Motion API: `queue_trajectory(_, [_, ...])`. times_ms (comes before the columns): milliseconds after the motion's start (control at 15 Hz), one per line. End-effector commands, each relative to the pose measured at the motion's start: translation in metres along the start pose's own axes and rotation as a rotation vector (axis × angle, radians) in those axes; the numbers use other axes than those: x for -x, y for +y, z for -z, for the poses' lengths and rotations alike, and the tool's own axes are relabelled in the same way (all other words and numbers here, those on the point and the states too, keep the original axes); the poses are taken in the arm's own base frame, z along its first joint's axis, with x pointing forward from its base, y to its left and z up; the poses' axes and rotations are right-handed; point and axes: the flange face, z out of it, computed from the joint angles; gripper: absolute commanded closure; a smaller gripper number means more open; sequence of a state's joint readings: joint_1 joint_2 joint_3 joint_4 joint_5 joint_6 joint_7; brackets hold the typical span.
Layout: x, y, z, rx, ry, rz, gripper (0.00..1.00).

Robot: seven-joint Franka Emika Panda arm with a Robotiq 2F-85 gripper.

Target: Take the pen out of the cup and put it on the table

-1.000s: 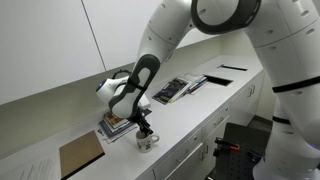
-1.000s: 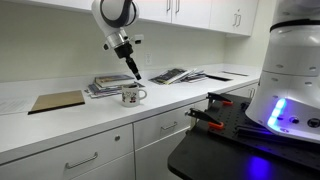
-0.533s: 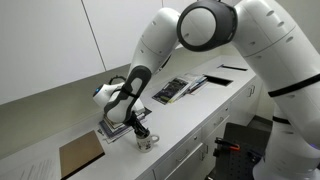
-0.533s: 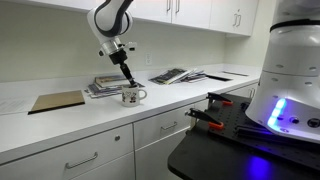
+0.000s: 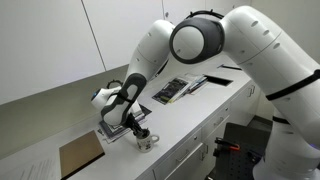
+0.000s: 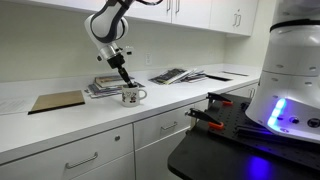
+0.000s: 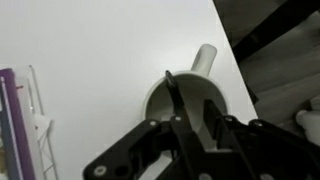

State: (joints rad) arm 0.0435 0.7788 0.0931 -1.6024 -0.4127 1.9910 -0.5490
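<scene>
The cup [image 7: 185,95], a small white mug with its handle toward the upper right, sits on the white table [image 7: 90,50]. It also shows in both exterior views [image 5: 146,142] [image 6: 130,96]. The pen [image 7: 171,88], a thin dark stick, leans inside the cup against its left wall. My gripper [image 7: 194,110] is directly above the cup with its fingertips dipped into the cup mouth. The jaws stand apart, with the pen beside the left finger [image 7: 178,120]. In both exterior views the gripper [image 5: 142,129] [image 6: 126,84] points down into the cup.
A stack of books [image 5: 113,125] [image 6: 100,85] lies just behind the cup, and its edge shows in the wrist view [image 7: 12,120]. A brown flat board [image 5: 80,155] [image 6: 55,101] lies farther along. Magazines [image 5: 170,90] [image 6: 175,75] lie on the other side. The table's front edge is close to the cup.
My gripper has come down over about a second until its fingertips sit in the cup mouth. The upper arm has come lower too. The cup has not moved.
</scene>
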Motion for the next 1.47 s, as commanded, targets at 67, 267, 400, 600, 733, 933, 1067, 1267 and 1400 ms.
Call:
queue_trajectory(67, [-0.005,0.011,-0.004,0.012,-0.059,0.023,0.68])
queue_trajectory(267, [-0.008,0.015,-0.009,0.041,-0.09,0.063,0.64])
queue_trajectory(400, [-0.01,0.017,-0.013,0.064,-0.124,0.096,0.67])
queue_trajectory(600, [-0.013,0.014,-0.018,0.072,-0.173,0.171,0.81])
queue_trajectory(733, [-0.015,0.012,-0.019,0.079,-0.198,0.22,1.0])
queue_trajectory(933, [-0.016,0.011,-0.014,0.097,-0.204,0.265,0.97])
queue_trajectory(1067, [-0.013,0.009,-0.006,0.117,-0.186,0.287,0.97])
queue_trajectory(1267, [-0.005,0.006,0.011,0.133,-0.172,0.305,0.97])
queue_trajectory(1400, [0.004,0.006,0.023,0.137,-0.155,0.315,0.97])
